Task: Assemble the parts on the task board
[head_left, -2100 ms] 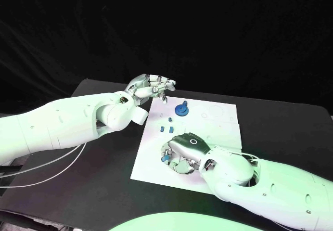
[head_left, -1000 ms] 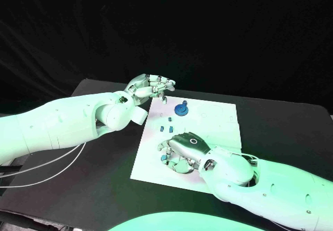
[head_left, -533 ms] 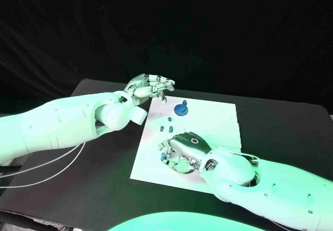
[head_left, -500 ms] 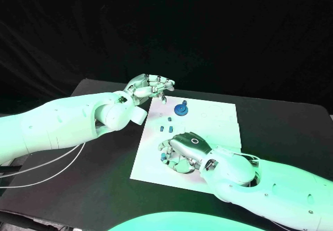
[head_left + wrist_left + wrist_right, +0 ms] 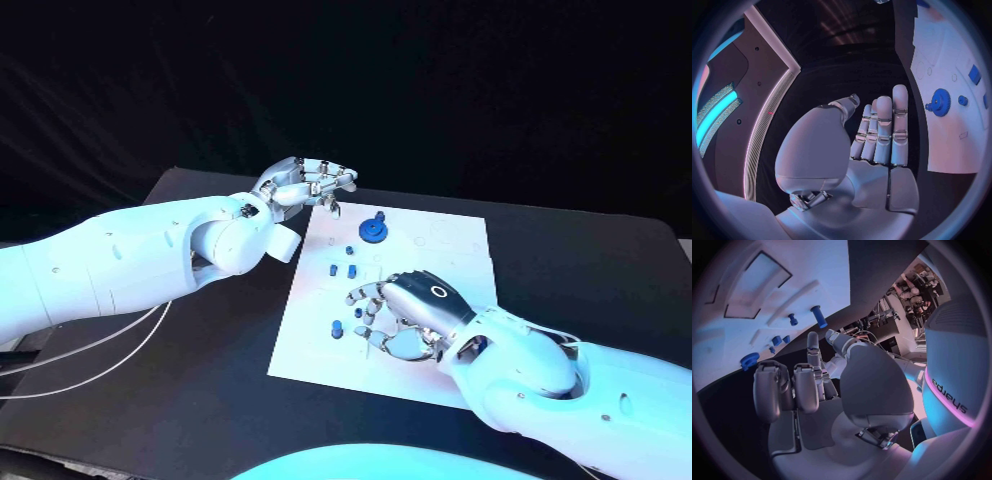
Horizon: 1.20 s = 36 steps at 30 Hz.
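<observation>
Your left hand (image 5: 307,185): fingers straight and together, holding nothing, raised at the board's (image 5: 440,250) far left corner. Blue gear (image 5: 374,231) stands on the board (far end). Right hand (image 5: 408,312): released, fingers spread, over its near half.

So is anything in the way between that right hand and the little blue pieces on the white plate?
Nothing visible. The right hand hangs over the task board, holding nothing, and the small blue parts lie just beyond its fingers on bare board.
</observation>
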{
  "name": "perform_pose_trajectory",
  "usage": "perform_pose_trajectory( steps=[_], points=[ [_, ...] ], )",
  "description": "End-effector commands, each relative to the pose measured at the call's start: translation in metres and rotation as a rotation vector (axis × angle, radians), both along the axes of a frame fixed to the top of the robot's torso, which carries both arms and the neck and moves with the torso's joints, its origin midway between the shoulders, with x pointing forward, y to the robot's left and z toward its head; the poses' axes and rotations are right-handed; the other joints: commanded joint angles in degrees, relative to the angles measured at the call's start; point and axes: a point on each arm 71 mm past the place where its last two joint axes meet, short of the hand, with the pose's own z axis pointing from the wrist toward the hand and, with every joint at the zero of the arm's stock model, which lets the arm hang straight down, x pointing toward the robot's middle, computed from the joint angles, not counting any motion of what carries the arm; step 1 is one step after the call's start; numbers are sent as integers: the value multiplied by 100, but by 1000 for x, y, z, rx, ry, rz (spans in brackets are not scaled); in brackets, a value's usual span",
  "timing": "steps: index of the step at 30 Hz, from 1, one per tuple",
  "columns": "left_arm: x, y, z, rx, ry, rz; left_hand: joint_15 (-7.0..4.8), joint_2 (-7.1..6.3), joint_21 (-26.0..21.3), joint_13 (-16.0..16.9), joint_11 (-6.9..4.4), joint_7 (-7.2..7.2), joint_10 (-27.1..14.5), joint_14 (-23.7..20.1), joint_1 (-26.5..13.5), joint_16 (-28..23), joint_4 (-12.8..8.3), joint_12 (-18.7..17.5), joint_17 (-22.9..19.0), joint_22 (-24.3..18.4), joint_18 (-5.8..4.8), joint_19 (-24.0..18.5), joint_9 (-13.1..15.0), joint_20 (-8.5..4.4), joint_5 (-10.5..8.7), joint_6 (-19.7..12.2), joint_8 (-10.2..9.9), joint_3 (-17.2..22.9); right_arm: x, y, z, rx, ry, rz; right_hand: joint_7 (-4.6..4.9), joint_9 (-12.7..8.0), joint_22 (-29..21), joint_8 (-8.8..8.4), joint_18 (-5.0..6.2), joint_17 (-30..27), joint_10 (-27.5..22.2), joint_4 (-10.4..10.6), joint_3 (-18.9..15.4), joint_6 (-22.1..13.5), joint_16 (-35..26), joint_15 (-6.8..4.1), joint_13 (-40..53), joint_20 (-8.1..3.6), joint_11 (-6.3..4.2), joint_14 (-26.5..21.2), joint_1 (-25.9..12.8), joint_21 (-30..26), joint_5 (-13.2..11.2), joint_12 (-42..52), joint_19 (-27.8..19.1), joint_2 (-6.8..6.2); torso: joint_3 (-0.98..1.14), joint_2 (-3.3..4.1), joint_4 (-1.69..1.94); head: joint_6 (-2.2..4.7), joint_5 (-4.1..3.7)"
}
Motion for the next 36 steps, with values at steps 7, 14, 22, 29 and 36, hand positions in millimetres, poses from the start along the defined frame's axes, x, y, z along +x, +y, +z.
perform_pose_trajectory(
  steps=[7, 14, 22, 29, 36],
  points=[
    [-1, 2, 1, -10, 0, -11, -18, -10, -29, 7, 7, -10, -39, -41, -56, 18, 3, 33, -10, -7, 38, 19, 8, 36, -16, -38, 7, 19, 21, -86, 15, 160, 387, -210, -66, 296, 1266, 645, -139, 178, 457, 65, -454, 576, 114, -125, 1905, -123, -160, 266, -46, 210, 380, 2036, 270, 173, -23, -38, -75, 36, -347],
    [-2, 1, 1, -10, 3, -16, -18, -15, -34, 11, 7, -10, -48, -45, -55, 19, -2, 45, -12, -10, 38, 20, 12, 36, -16, -43, 12, 20, 19, -145, 7, 57, 522, -351, -49, 670, 1499, 1168, -302, 1089, 713, 292, -645, 40, 538, -75, 6082, -75, -54, 433, -197, 934, 436, 6464, 590, 341, -34, -85, -139, 25, -707],
    [-2, 0, 0, -8, 4, -17, -17, -16, -37, 12, 9, -10, -53, -49, -60, 18, 0, 49, -14, -11, 38, 19, 13, 37, -16, -46, 13, 19, 11, -172, 3, 83, 551, -450, 146, 557, 1506, 998, -307, 27, -1442, 440, -458, -613, -18, 51, 3369, 29, 110, 80, -101, 958, 412, 3105, 600, 296, -54, -135, -199, 45, -933],
    [-2, -1, -1, -7, 6, -19, -16, -13, -52, 15, 9, -10, -61, -73, -65, -1, 3, 59, -24, -20, 37, 10, 16, 38, -15, -50, 17, 23, 6, -174, -4, 1, 517, -496, -71, 502, 1506, 1302, -307, -1091, 845, 389, -496, -102, -796, -146, 6022, -152, -100, 34, -89, 958, 409, 6461, 600, 220, -53, -154, -202, 29, -990],
    [-2, -1, -1, -5, 6, -20, -15, -14, -60, 17, 9, -10, -65, -84, -65, -11, 2, 64, -30, -24, 37, 5, 18, 38, -15, -52, 18, 25, 3, -164, -13, -74, 486, -544, -78, 533, 1506, 1418, -307, 1367, 1533, 531, -769, -73, 603, -121, 7288, -144, -82, 499, -323, 958, 403, 7832, 600, 175, -54, -143, -211, 29, -1023]
  ],
)
